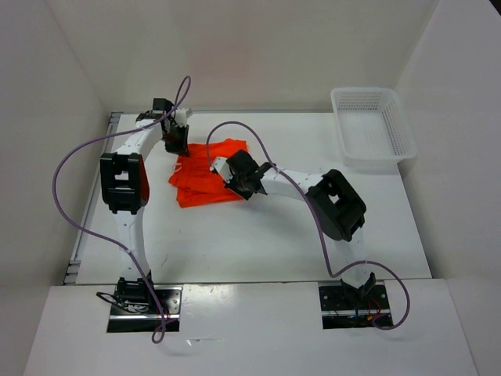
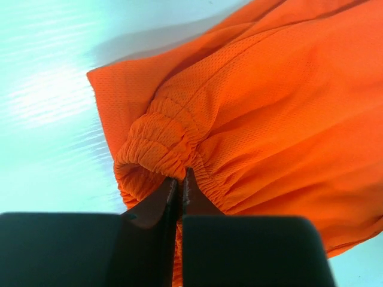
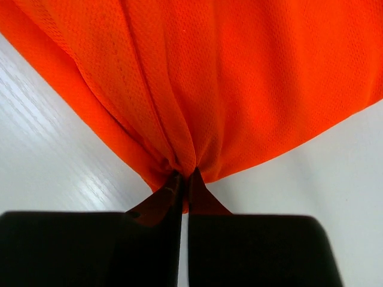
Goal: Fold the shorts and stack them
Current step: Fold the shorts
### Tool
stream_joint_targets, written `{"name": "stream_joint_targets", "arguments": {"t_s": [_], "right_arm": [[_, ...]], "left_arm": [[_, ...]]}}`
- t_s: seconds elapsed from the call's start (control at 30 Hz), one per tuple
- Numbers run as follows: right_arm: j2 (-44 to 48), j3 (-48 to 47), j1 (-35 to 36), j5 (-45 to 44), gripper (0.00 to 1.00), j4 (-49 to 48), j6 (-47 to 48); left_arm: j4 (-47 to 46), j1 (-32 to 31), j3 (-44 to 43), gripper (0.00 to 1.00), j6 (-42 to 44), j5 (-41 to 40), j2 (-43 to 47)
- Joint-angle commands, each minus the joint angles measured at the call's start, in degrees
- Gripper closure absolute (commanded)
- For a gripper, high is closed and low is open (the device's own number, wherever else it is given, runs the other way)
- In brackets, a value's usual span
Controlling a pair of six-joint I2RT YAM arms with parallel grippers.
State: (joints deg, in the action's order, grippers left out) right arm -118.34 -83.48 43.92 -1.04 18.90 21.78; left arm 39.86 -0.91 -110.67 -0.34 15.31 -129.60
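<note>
The shorts (image 1: 205,178) lie rumpled on the table (image 1: 274,235), left of centre in the top view, with the basket (image 1: 340,129) well apart at the upper right.

The left gripper (image 2: 181,179) is pinched tight on the gathered elastic waistband (image 2: 154,142), at the shorts' upper left corner in the top view. The right gripper (image 3: 183,177) is closed on a bunched fold of the thin mesh, at the cloth's right side. From that pinch the fabric fans out in creases. Which edge it has, hem or side seam, I cannot tell.

The cloth looks light, limp and a little slick. It will sag and drape from any point of hold and will not keep a shape by itself. The waistband is the thickest, firmest part, so it should give the surer grip. A pinch on a single thin layer could slip out, or drag only the top layer along. For a neat fold, two holds set wide apart along one edge would likely serve best, with the cloth kept lightly taut between them so it spreads flat rather than bunching.
</note>
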Motion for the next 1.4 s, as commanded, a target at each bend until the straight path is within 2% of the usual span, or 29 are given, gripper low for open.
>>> {"name": "stream_joint_targets", "arguments": {"t_s": [0.0,0.23,0.33,0.37,0.4,0.47,0.53,0.57,0.63,0.67,0.77,0.8,0.9,0.97,1.2,1.37], "right_arm": [[4.3,3.3,0.5,-3.4,1.00,-1.8,2.9],[7.2,5.6,0.5,-1.7,1.00,-0.1,6.1],[7.2,4.9,0.5,-1.7,0.90,0.5,7.6],[7.2,4.2,0.5,-1.0,0.88,0.5,7.6],[7.2,4.2,0.5,-1.0,0.84,0.5,7.6],[7.2,2.7,0.5,-0.4,0.76,1.1,8.1],[7.8,1.6,0.5,-0.4,0.62,1.8,8.1],[7.8,-0.2,0.5,0.4,0.49,2.8,8.1],[9.4,-3.5,0.5,1.6,0.39,4.2,8.1],[9.4,-4.9,0.5,2.3,0.37,4.9,8.1],[10.2,-12.0,-2.0,8.9,0.36,8.1,4.6],[10.2,-13.9,-3.0,13.6,0.36,8.7,3.4],[7.2,-20.3,-7.9,21.4,0.33,9.2,-3.5],[2.4,-23.9,-10.2,23.4,0.33,7.5,-7.7],[-13.4,-37.8,-15.4,21.3,0.33,1.5,-19.7],[-21.9,-46.2,-16.5,21.3,0.32,-0.3,-24.8]], "left_arm": [[-0.8,2.7,-2.2,1.00,0.3,-2.5,-2.2],[-1.4,4.4,-3.3,1.00,0.3,-3.7,-2.2],[-1.4,4.4,-2.7,0.94,0.3,-1.4,-2.2],[-1.4,4.4,-1.9,0.90,0.3,-0.2,-1.5],[-1.4,4.4,-1.1,0.77,0.3,0.6,-1.5],[-1.4,4.4,-0.3,0.67,0.3,1.3,-0.4],[-1.4,4.4,0.2,0.50,0.3,2.8,0.9],[-1.4,4.4,0.2,0.47,0.3,3.8,1.6],[-1.4,4.4,0.2,0.41,0.3,4.5,4.5],[-1.4,4.4,0.2,0.35,0.3,5.1,5.7],[-0.9,5.0,0.8,0.28,0.3,6.8,11.4],[-0.4,5.0,1.9,0.24,0.3,6.8,12.9],[-0.4,5.0,7.6,0.21,0.3,8.1,19.2],[0.3,5.0,11.3,0.21,0.3,8.8,23.1],[4.7,5.0,26.4,0.27,0.3,11.1,25.9],[3.7,5.0,30.7,0.27,0.3,10.4,25.9]]}}
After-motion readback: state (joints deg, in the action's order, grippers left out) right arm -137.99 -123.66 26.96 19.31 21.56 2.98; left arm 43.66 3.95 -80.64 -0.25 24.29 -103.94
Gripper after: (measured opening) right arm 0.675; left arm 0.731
